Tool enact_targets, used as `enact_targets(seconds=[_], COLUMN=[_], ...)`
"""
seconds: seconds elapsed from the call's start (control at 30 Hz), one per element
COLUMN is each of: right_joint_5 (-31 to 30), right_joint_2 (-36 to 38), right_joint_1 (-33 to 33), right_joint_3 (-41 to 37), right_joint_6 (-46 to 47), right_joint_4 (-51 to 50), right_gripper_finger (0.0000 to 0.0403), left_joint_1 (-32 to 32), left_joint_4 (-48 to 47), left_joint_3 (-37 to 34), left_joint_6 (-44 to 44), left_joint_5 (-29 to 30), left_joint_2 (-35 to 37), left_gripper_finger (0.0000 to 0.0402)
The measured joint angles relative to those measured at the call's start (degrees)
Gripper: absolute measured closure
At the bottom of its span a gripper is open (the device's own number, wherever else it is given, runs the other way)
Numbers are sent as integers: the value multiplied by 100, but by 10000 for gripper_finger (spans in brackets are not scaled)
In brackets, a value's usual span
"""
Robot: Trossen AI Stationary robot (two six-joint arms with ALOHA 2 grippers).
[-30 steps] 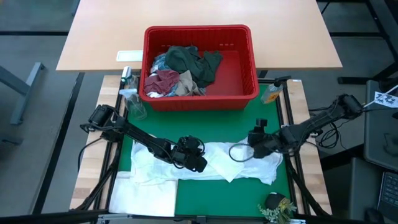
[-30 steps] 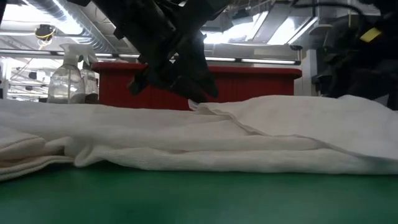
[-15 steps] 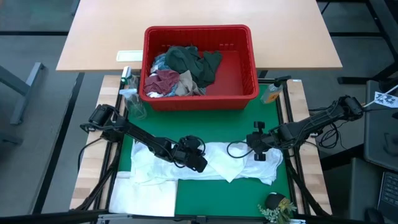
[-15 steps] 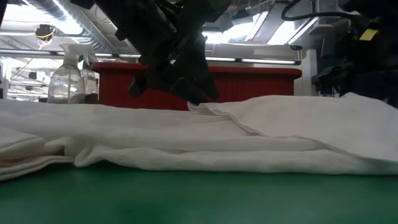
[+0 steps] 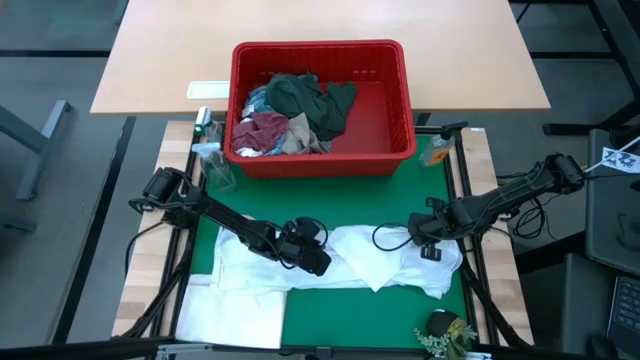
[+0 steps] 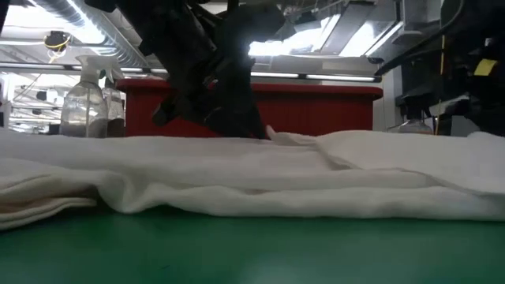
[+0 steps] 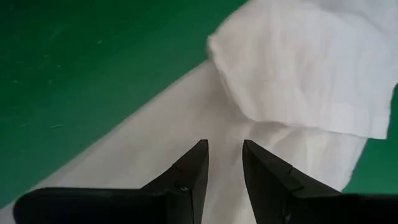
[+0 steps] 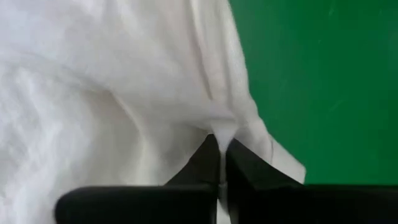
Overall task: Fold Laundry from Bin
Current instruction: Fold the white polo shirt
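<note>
A white garment lies crumpled and spread across the green mat. My left gripper is on its middle, slanting down, with nothing between its parted fingers. My right gripper points down over the garment's right part and is shut on the cloth. The red bin stands behind the mat on the table's far side. Inside it is a heap of laundry: dark green, maroon, tan and blue-striped pieces. My left gripper has nothing between its two fingers, which come slanting down from the table's left. The rest of the garment lies on the mat. How many layers it has, I cannot tell. My right gripper pinches a small tuck of the white cloth between its two fingertips, close to the garment's edge by the bare mat. The fingers come from above, pointing down. Creases run toward the pinch, and the garment around it rests on the mat.
A clear spray bottle stands at the mat's far left corner, and a small orange object at its far right corner. A flat white cloth piece lies at the near left. A dried sprig lies at the near right.
My right gripper has tipped to point down, sunk onto the garment and shut on a tuck of it. It then went a little toward the table's right edge, drawing the garment's right part that way and flattening it. The ridge at my left gripper shifted with it.
</note>
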State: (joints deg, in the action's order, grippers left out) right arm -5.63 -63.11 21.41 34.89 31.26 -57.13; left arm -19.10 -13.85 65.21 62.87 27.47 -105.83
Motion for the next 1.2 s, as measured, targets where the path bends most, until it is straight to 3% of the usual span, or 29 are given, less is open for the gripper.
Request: enact_targets(seconds=[0.5, 0.63, 0.9, 1.2], right_joint_5=[71, 72, 128, 373], right_joint_2=[-2, -2, -2, -2], right_joint_1=[-7, -7, -7, -7], right_joint_3=[0, 0, 0, 0], right_joint_6=[164, 169, 151, 150], right_joint_4=[-15, -52, -390, -500], right_gripper_finger=[359, 316, 229, 212], left_joint_1=[34, 35, -21, -245], left_joint_4=[-16, -185, -622, -629], left_joint_3=[0, 2, 7, 7], left_joint_6=[-648, -708, -712, -925], left_joint_5=[-227, -651, -2128, -2228], left_joint_2=[324, 635, 1043, 1010], left_gripper_finger=[308, 308, 308, 290])
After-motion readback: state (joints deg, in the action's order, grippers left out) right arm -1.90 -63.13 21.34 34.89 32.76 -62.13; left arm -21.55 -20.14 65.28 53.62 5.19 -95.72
